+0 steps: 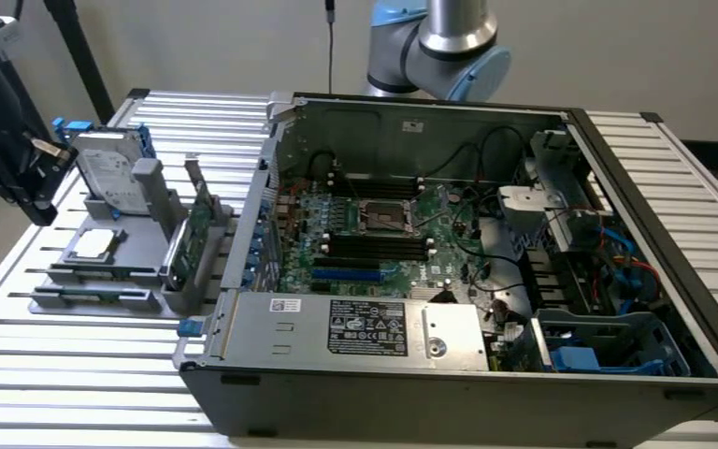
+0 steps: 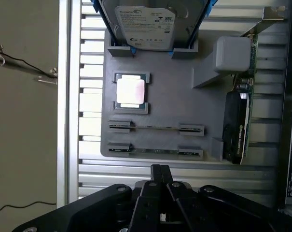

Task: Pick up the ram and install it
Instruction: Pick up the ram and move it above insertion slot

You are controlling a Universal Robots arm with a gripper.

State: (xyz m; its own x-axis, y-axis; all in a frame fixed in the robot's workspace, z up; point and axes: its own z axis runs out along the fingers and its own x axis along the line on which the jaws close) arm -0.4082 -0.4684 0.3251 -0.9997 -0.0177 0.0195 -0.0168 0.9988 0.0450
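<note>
Two ram sticks stand on edge in the slots of a grey holder tray [image 2: 184, 104]: one ram [image 2: 155, 128] farther from my fingers, the other ram [image 2: 154, 152] closer. In the exterior view the nearer ram [image 1: 87, 296] sits at the tray's front. My gripper [image 2: 160, 168] hovers above the slatted table just in front of the tray. It is shut, fingertips pressed together, holding nothing. The open computer case [image 1: 459, 374] lies on the exterior view's right, its black motherboard slots [image 1: 378, 248] bare.
The tray also holds a silver hard drive [image 2: 146, 24] in a blue frame, a CPU chip [image 2: 131, 91] and a broad green card [image 2: 240, 116] standing upright. My dark gripper hangs in the air on the exterior view's left.
</note>
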